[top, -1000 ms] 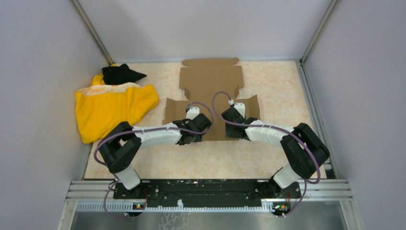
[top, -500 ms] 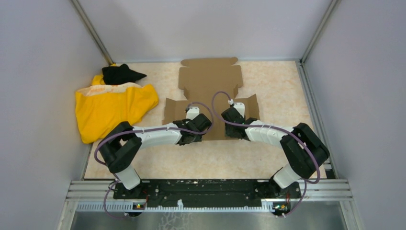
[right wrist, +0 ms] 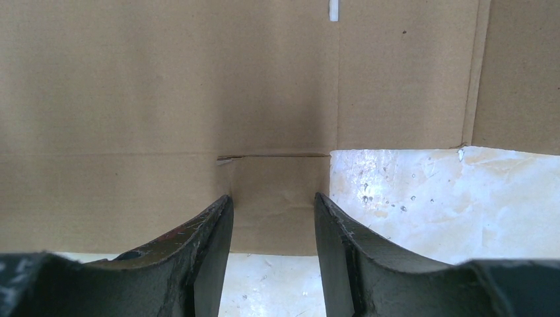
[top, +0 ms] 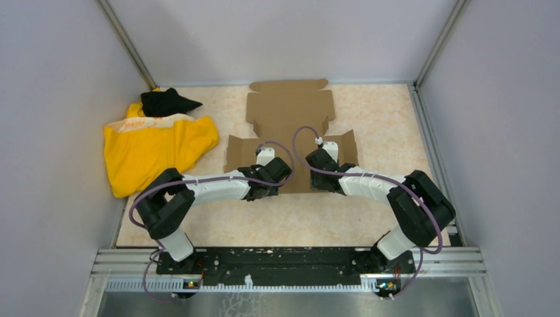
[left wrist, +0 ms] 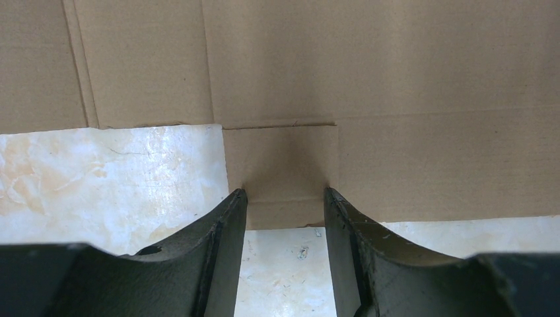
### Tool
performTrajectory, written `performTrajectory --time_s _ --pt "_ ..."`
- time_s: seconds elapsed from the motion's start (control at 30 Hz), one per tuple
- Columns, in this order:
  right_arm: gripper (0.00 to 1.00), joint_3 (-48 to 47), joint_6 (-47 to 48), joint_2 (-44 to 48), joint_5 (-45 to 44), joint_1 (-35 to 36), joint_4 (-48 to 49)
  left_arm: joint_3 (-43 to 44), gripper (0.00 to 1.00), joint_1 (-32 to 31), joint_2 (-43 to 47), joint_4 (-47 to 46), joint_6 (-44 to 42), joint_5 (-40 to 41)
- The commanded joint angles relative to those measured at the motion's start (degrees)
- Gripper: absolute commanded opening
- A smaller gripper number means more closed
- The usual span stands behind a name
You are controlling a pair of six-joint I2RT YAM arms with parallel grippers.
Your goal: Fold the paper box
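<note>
Paper box [top: 288, 112] lies unfolded, flat mid-worktop [top: 376, 132]; left gripper [left wrist: 284, 191] and right gripper [right wrist: 273, 195] sit at its near edge, both parted, grasping nothing; uneven lifting could skew the sheet or crease it off its score lines.

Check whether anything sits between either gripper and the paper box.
Nothing visible does. The left gripper and the right gripper are each at the near edge of the paper box, fingers apart over a small tab. The yellow cloth lies off to the left, apart from it.
</note>
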State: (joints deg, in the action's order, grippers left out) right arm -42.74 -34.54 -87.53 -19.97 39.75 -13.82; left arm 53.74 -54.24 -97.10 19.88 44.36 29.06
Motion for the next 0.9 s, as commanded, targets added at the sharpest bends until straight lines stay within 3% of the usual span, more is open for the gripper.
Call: performTrajectory --time_s 0.0,0.87 --pt "0.48 3.8 -3.3 -3.8 8.5 1.5 0.6 -2.1 0.52 -0.5 -1.9 0.2 1.5 -4.4" --pt "0.48 4.1 -3.3 -4.0 8.7 1.5 0.8 -2.1 0.52 -0.6 -1.9 0.1 1.3 -4.6"
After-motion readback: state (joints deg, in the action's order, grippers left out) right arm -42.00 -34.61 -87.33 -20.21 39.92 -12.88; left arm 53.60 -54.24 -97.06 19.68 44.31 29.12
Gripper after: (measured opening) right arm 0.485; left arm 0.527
